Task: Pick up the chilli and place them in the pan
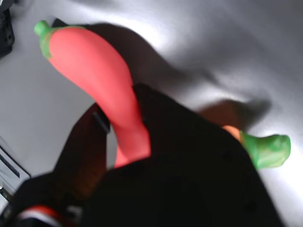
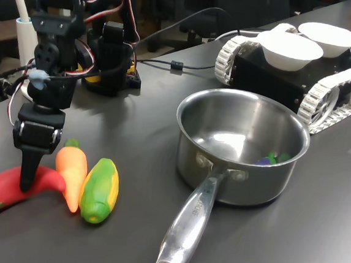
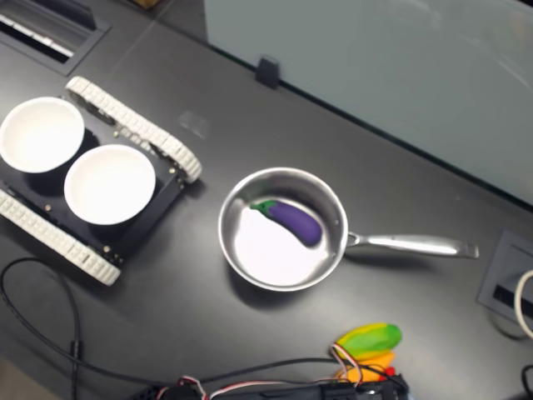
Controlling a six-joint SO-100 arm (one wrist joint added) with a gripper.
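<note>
A dark tabletop (image 2: pixel 145 123) fills my screens, cables trailing across it and office clutter dim behind.

Nearest to me in the first exterior view, the chilli (image 2: pixel 4 187) lies flat on the table at the first exterior view's lower left, its green stem pointing off the edge of the picture. The gripper (image 2: pixel 29 177) stands over it, fingers slanting down onto its middle. In the wrist view the chilli (image 1: pixel 102 90) runs between the dark fingers (image 1: pixel 83 151), one on each side and narrowed around the tapering end. I judge this as the grasp step: the jaws look closed on the chilli, though it is not lifted yet.

It is glossy red, smoothly curved, fat toward the stem and thinning toward the tip. It looks like slick plastic, so I expect it could swivel in a pinch this near the thin end.

Just beside it lie an orange carrot (image 2: pixel 72 168) and a green-and-yellow corn (image 2: pixel 100 189), the carrot touching the chilli.

Next I need a clean lift straight up, clear of the carrot, then a swing toward the first exterior view's right over the rim.

Farther off stands the pan (image 2: pixel 279 171), upright, handle toward the camera. In the second exterior view a purple eggplant (image 3: pixel 293 219) already lies inside. Beyond it, a tracked vehicle (image 2: pixel 264 68) carries two white bowls (image 2: pixel 290 48).
</note>
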